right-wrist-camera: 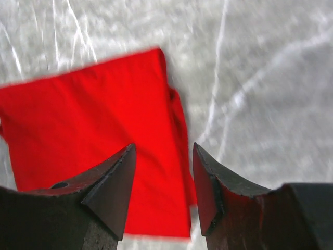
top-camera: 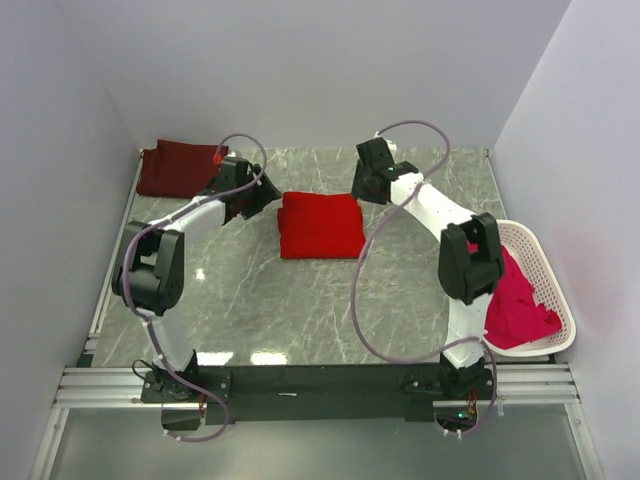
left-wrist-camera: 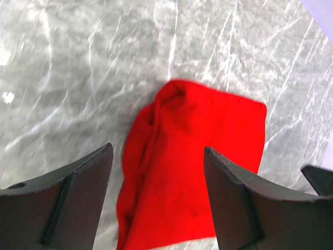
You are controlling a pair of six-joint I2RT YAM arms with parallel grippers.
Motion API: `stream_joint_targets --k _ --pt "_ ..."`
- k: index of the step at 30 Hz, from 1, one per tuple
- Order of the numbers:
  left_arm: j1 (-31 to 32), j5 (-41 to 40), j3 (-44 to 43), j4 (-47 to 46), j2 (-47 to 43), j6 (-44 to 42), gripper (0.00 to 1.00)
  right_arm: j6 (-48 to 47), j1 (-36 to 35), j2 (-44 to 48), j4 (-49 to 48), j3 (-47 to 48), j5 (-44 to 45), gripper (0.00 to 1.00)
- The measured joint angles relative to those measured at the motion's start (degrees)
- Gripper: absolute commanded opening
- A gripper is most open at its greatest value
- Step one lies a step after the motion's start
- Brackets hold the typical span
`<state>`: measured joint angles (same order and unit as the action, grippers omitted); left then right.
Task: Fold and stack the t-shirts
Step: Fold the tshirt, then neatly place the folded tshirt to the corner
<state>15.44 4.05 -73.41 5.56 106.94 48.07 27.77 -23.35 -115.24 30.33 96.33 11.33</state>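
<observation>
Over the desk (top-camera: 250,310), we see the left end effector (left-wrist-camera: 156,174) wide and right end effector (right-wrist-camera: 164,174) part open, both empty — a one-layer regrasp could unfold the red t-shirt (top-camera: 320,225).

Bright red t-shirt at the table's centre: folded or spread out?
Folded. The bright red t-shirt lies as a compact rectangle, layered edges visible along one side, no sleeves spread.

The bright red t-shirt (top-camera: 320,225) lies folded flat between the left gripper (top-camera: 262,193) and the right gripper (top-camera: 363,188), the folded dark maroon t-shirt (top-camera: 178,166) lies beyond the left one, and the crumpled pinkish-red t-shirt (top-camera: 520,300) lies well to the right of the right one.
</observation>
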Motion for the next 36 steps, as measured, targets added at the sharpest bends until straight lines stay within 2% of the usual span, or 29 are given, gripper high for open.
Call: stream_joint_targets --k 3,6,11,22,29,33,35,36 --pt "0.26 -0.2 3.28 0.33 -2.97 -0.24 0.77 0.31 -0.85 5.09 0.44 -4.79 0.74 0.54" --pt "0.46 1.62 3.67 0.92 -2.47 -0.85 0.79 0.9 -3.23 6.32 -0.02 -5.84 1.53 0.54" --pt "0.61 6.23 0.22 2.93 3.63 -3.76 0.81 1.33 -6.36 5.27 -1.64 -10.25 -0.76 0.54" --pt "0.55 13.92 -6.78 5.97 11.28 -8.57 0.81 1.36 -5.25 0.72 -2.71 -14.05 -2.99 0.54" --pt "3.3 11.43 -7.87 6.62 12.07 -9.09 0.76 1.36 -4.31 0.61 -3.61 -14.03 -4.33 0.54" --pt "6.56 9.4 -9.35 6.75 13.07 -9.25 0.7 1.33 -4.11 0.52 -3.72 -13.84 -4.96 0.54" --pt "7.34 8.59 -9.33 6.78 13.09 -9.27 0.63 1.33 -4.09 0.52 -3.78 -13.73 -5.25 0.54" --pt "7.58 8.22 -9.35 6.84 13.18 -9.2 0.54 1.33 -4.09 0.52 -3.78 -13.7 -5.4 0.54"
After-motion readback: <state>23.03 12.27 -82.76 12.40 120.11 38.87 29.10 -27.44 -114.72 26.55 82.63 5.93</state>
